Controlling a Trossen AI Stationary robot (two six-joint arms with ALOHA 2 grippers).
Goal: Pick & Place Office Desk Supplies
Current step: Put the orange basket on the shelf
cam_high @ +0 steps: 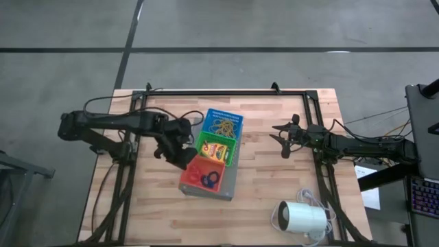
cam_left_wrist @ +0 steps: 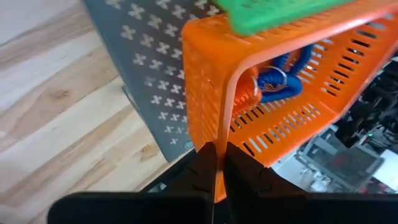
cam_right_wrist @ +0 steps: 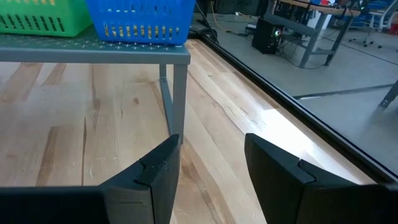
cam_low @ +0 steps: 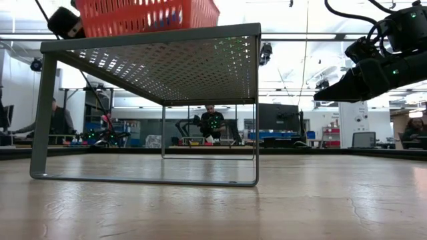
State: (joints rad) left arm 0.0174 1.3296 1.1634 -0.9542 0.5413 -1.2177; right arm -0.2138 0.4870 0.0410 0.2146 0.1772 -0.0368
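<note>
Left end effector (cam_left_wrist: 214,163) clenched on orange basket (cam_left_wrist: 273,106) rim; right end effector (cam_right_wrist: 208,163) spread, empty, above table.

Wood counter (cam_high: 274,171) carries grey perforated shelf (cam_high: 230,186) mid-counter and white cylinder (cam_high: 300,218) with cord, probably lying on its side.

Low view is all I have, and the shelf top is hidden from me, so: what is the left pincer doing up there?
Observer: The left pincer is shut on the rim of the orange basket.
Operator: What's inside that basket?
Observer: Blue and red rubber rings.
Operator: And the right pincer?
Observer: The right pincer is open and empty, over the wooden table to the right of the grey shelf.
</note>
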